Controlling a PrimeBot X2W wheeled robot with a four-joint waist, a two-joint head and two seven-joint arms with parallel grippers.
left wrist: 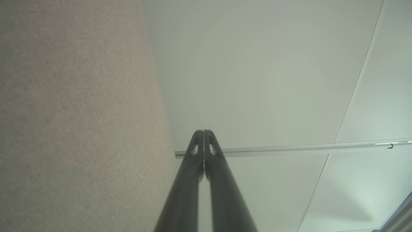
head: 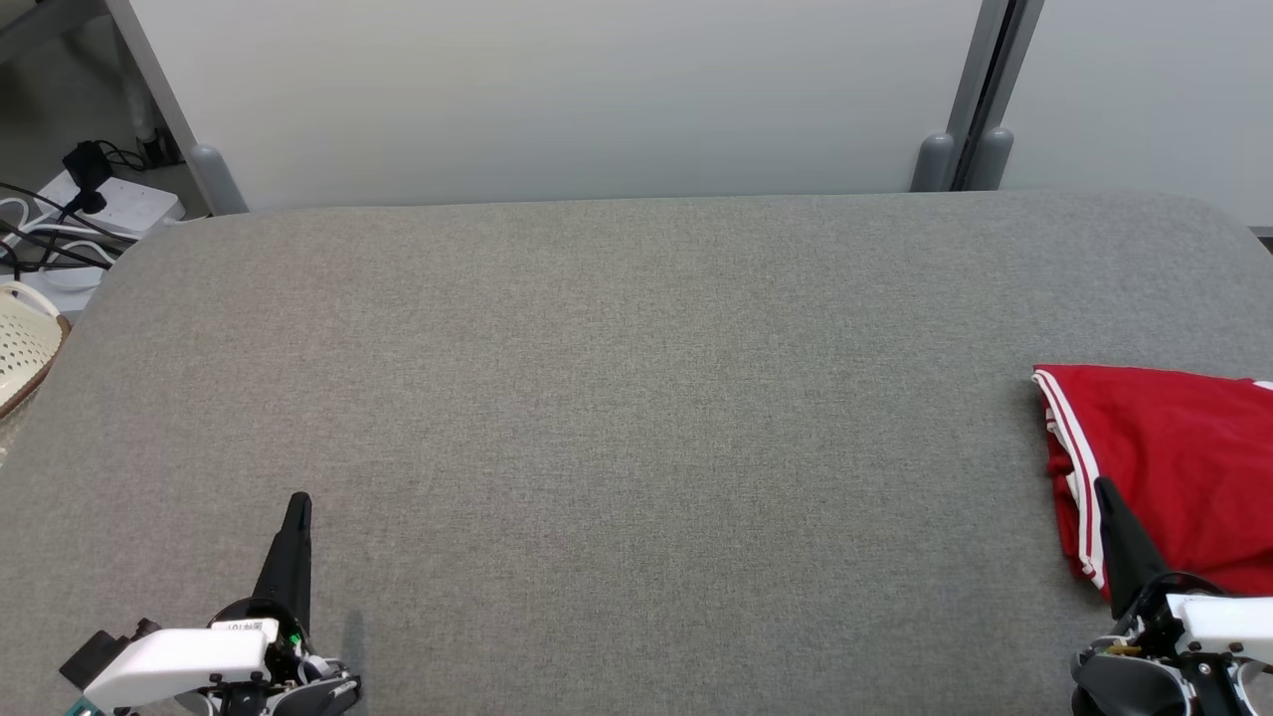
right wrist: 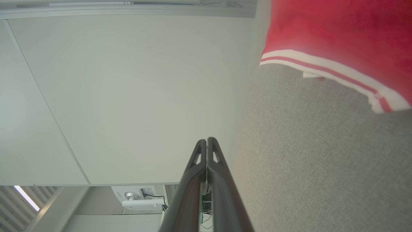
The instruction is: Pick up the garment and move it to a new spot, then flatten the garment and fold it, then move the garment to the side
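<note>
- You have the left gripper [head: 297, 505] at the near left, over the grey fabric table [head: 636, 398]. In its wrist view [left wrist: 203, 133] the two dark fingers meet along their tips, and nothing is between them.
- Your right gripper [head: 1102, 489] sits at the near right. Its wrist view [right wrist: 206, 141] shows the fingers pressed together in the same way, gripping nothing.
- The garment [head: 1179, 462] is red with white stripes along its edge. It lies on the table at the right side, about midway between near and far, and the picture's right edge cuts it off.
- From the head camera the right finger crosses the garment's near-left corner. In the right wrist view the striped edge [right wrist: 322, 66] lies off to one side, apart from the fingertips.
- Writing: a white label [head: 245, 626] on the left wrist carries dark print that is too small to read. A white device [right wrist: 138, 196] in the right wrist view bears a small mark that you cannot make out either.
- At the far left, off the table, are a white power strip [head: 124, 204] with dark cables and a cream basket [head: 22, 348].
- Pale partition panels [head: 557, 99] stand behind the far edge.
</note>
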